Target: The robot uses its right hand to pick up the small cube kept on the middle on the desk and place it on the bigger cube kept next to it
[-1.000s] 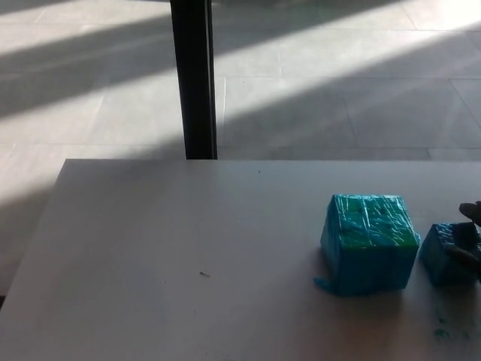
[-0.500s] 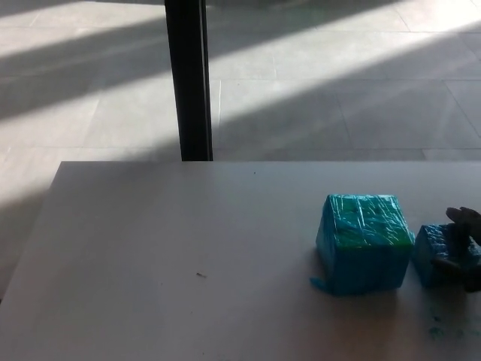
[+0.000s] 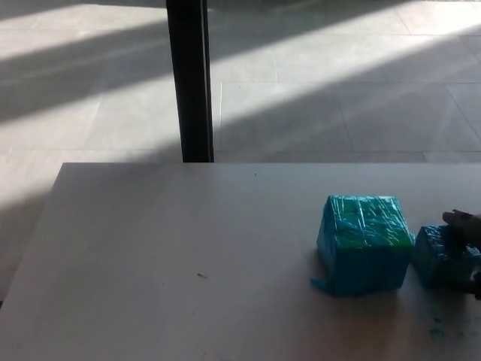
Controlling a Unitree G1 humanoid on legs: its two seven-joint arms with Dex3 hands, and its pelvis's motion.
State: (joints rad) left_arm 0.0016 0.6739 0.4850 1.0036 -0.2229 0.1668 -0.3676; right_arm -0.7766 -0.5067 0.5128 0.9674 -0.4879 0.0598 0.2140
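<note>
The small cube [image 3: 440, 256], wrapped in shiny blue-green film, sits on the table [image 3: 188, 256] at the far right of the scene, just beside the bigger cube [image 3: 364, 242] and on its right. The two look close enough to touch, though the narrow dark line between them makes it hard to be sure. The robot's right hand [image 3: 466, 244] comes in from the right edge, with dark fingers [image 3: 460, 219] lying over the top right of the small cube and another dark part low at its right side. Most of the hand is cut off by the edge, so I cannot tell whether it is clamped on the cube or only resting against it. The cube stands on the table surface. The left hand does not show.

Both cubes carry the same crinkled teal wrapping; no lettering or label can be read on either. A loose flap of the film sticks out at the bigger cube's near left corner.

A few teal specks [image 3: 437, 329] lie on the table near the small cube, and a tiny dark speck [image 3: 201, 275] lies well to the left. Beyond the far edge, a black post [image 3: 189, 79] rises from a tiled floor [image 3: 338, 90] striped with sunlight and shadow.
</note>
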